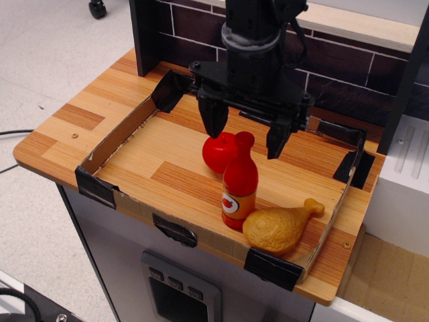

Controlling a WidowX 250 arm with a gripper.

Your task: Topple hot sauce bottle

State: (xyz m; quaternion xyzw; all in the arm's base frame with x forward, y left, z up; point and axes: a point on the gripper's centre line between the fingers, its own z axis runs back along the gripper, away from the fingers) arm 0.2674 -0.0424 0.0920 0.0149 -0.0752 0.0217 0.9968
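The hot sauce bottle (240, 184) stands upright near the front of the cardboard-walled tray (114, 139). It is glossy red with a bulbous cap and an orange label with a tomato emblem. My black gripper (245, 130) hangs open just above and behind the bottle's cap, its fingers spread wide to either side. It holds nothing. A round red toy fruit (219, 151) sits right behind the bottle, touching or nearly touching it.
A yellow toy chicken drumstick (280, 226) lies against the bottle's right side at the tray's front right corner. The tray's low walls have black tape at the corners (271, 267). A dark brick wall (348, 64) rises behind the counter.
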